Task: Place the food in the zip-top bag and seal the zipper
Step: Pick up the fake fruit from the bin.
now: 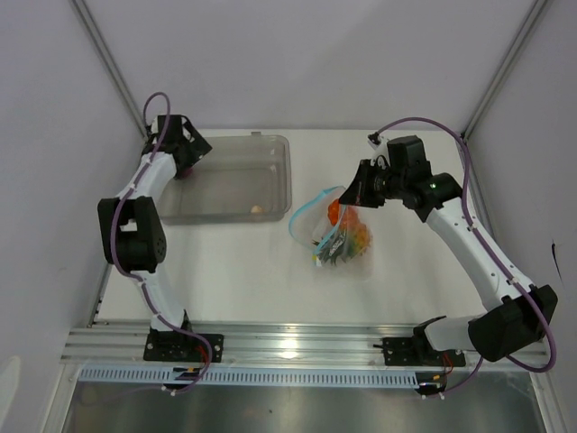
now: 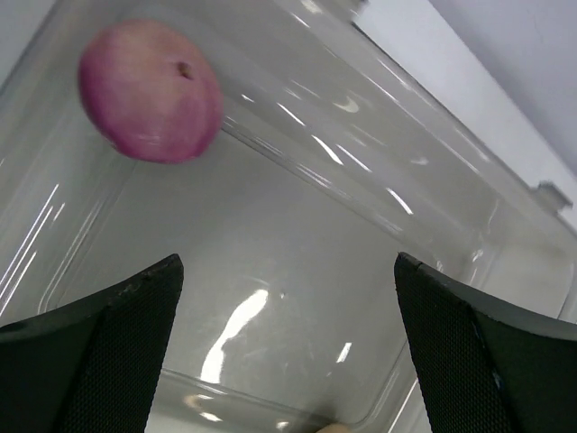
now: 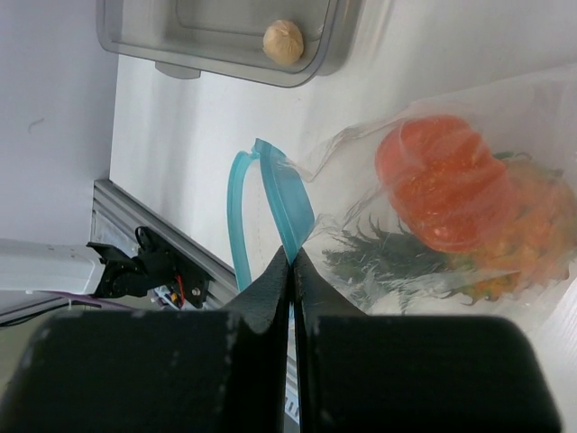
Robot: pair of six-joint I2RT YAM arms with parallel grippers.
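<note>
Two of the four pieces are bagged, two are not. Top view: the zip-top bag lies mid-table with its mouth toward the tray, and the orange and pineapple are inside. The right hand is at the bag's mouth edge. The left hand is above the tray's far-left corner, and the beige bulb sits alone near the tray's near-right side. Risk: the bag is light and only held at one lip, so any tug from the right arm drags it and could spill the fruit back out. Left wrist view: the left hand is spread wide and holds nothing. The onion is ahead of the fingers, clear of them and close to the tray wall. Risk: it's round and smooth next to a slick wall, so an off-centre close could squirt it sideways, and the wall may block one finger from getting around it. Right wrist view: the right hand is pressed together, pinching the zipper on one lip, with the blue strip looping open to the left. Risk: only one lip is held up, so the mouth looks narrow and floppy. The onion could catch the far lip and fold it shut or land on the table. If the pinch slips, the mouth collapses. The bulb is tiny and easy to miss or drop, and anything sitting in the mouth would stop the strip sealing
</note>
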